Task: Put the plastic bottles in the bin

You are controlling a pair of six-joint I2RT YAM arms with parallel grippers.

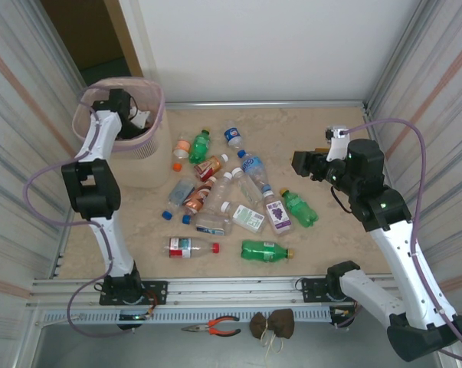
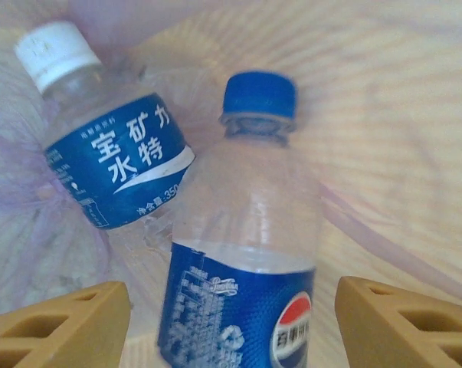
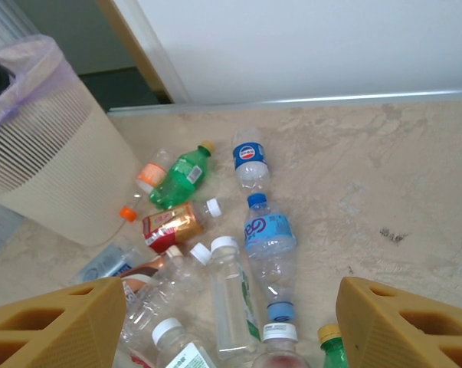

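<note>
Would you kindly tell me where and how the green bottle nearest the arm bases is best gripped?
Probably across the mid-body of the green bottle, coming straight down from above. It lies flat on the table, lengthwise left to right, with its cap pointing right, so jaws set on its near and far sides would span the round body. Both sides look clear.

Lost the base of the blue-capped bottle [image 2: 242, 253] below the bottom edge of the left wrist view, along with part of its round logo. Could not see the bottom of the white-capped bottle [image 2: 100, 146] behind the blue-capped one. Caught the left gripper [image 2: 231, 295] merely as two fingers [image 2: 62, 326] cropped at that edge. Could not read the small print on the labels from above. Lost the left side of the bin [image 3: 54, 176] and most of a green bottle [image 3: 336, 354] at the edges of the right wrist view.
</note>
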